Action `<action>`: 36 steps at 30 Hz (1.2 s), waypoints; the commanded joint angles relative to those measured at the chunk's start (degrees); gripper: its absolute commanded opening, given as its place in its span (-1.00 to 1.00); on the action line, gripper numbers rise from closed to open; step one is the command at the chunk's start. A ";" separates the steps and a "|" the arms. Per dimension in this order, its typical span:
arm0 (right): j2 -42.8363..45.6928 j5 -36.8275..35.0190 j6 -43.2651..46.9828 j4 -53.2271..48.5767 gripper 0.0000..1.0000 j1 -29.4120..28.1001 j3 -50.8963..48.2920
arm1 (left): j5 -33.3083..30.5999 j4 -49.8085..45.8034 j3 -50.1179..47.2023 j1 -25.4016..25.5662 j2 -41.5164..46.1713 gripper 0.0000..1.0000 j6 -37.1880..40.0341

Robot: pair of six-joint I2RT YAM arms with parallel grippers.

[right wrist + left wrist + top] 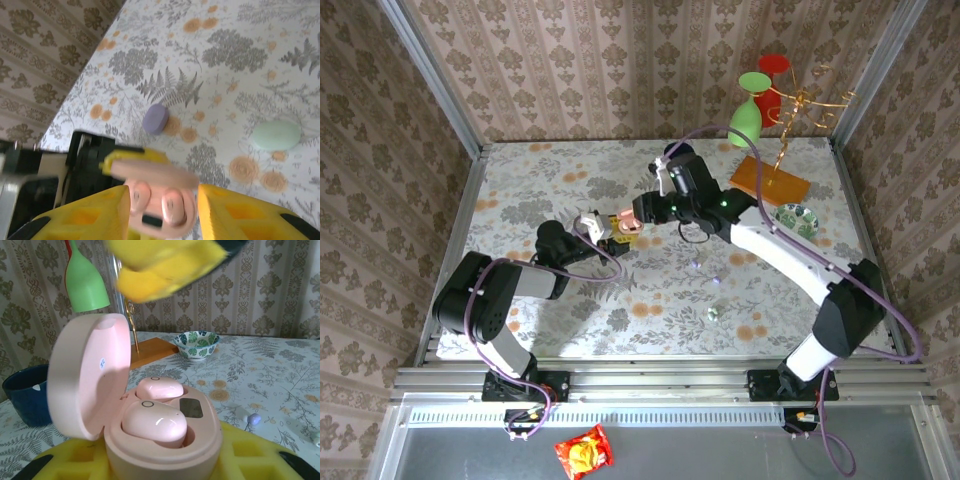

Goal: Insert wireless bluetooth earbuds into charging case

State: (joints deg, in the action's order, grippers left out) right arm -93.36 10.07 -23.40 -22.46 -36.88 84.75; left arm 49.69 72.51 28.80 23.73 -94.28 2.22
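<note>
One pink charging case, two pink earbuds, one leaf-patterned bowl, one red snack packet

glossy plastic earbuds, smooth matt plastic case

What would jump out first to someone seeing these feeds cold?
The open pink charging case, mid-table, two pink earbuds sitting inside, clamped in the left gripper. The right gripper hangs open above it. Next, the green goblet and red goblet at the far right corner.
</note>
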 commanded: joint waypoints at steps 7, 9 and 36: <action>-8.41 -0.36 2.96 -6.30 -0.20 0.24 8.94 | 0.16 1.84 0.02 0.33 1.18 -0.31 -1.77; -7.74 0.25 3.14 -6.41 -0.20 0.15 8.26 | -0.25 1.89 0.72 0.27 1.04 -0.31 -3.18; 2.47 32.63 -42.86 45.92 0.32 9.86 -23.43 | -5.43 1.94 6.62 2.03 4.24 -0.29 -11.44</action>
State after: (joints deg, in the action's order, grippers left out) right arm -89.58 38.22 -59.22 13.30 -26.55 62.43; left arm 44.95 72.51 33.34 25.76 -91.64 -7.99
